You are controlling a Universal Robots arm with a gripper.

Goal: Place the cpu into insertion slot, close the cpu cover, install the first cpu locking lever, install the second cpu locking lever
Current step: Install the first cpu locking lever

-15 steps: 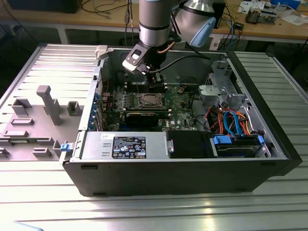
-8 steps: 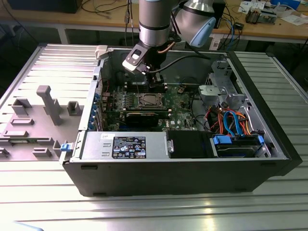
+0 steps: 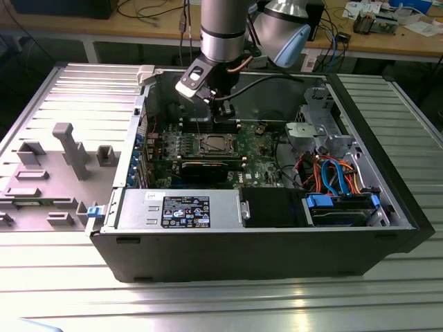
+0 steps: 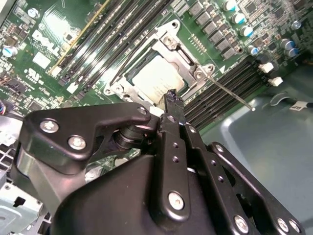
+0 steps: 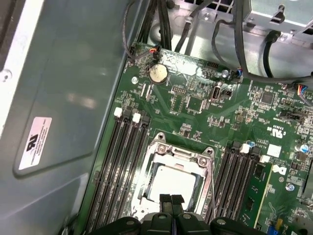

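Here we are over the open computer case (image 3: pixel 277 256), which lies on its side on the ribbed metal table (image 3: pixel 208 304). The arm reaches in from above, and the gripper (image 3: pixel 223 109) hangs over the green board on the far side of the insertion slot (image 3: pixel 212 144).

The first wrist view looks straight down. The two black fingers (image 5: pixel 165 200) are pressed together with only a thin seam between them, so the tool is closed with nothing in it. The tips sit over the near edge of the socket. I can't tell whether they touch the metal.

The cpu (image 5: pixel 173 185) is seated in the socket. It is a small flat square with a pale silvery-grey top that catches the light, and it lies level.

The cpu cover (image 5: pixel 182 157) is down over it. It is a thin dull-silver frame, and the chip shows through its big square window.

In the second wrist view a thin metal lever rod (image 4: pixel 230 93) runs out from one corner of the socket. It slants across the dark memory slots (image 4: pixel 220 85) towards the grey case floor.

More long black memory slots (image 5: pixel 122 166) flank the socket on both sides. A round coin battery (image 5: pixel 157 73) sits further up the board. In the exterior view the black graphics card (image 3: pixel 204 168) lies just in front of the socket.
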